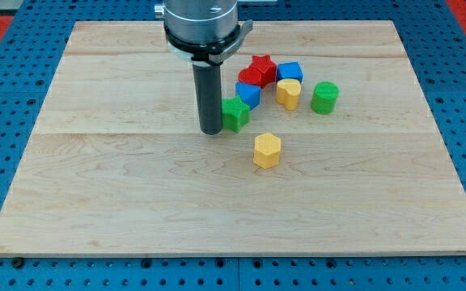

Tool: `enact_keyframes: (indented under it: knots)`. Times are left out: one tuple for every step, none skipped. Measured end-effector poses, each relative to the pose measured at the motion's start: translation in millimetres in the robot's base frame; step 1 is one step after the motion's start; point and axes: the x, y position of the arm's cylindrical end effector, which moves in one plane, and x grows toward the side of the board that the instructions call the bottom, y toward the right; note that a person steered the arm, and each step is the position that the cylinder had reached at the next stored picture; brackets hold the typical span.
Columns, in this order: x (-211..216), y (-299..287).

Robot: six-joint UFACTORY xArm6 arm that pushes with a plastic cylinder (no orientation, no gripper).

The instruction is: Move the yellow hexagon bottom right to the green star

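Observation:
The yellow hexagon [267,150] lies on the wooden board [136,194], a little right of centre. The green star [235,114] sits up and to the left of it, with a gap between them. My tip [210,129] stands right at the green star's left side, close to or touching it. The tip is left of and slightly above the yellow hexagon.
A cluster lies above and right of the star: a blue block [249,94], a red block [250,78], a red star [262,66], a blue cube [290,73], a yellow heart-like block [289,93] and a green cylinder [324,97].

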Motion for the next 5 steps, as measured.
enact_keyframes:
  knots:
    - [0.0,12.8]
    - [20.6,29.5]
    - [80.5,23.5]
    - [109.1,25.5]
    - [92.2,66.8]
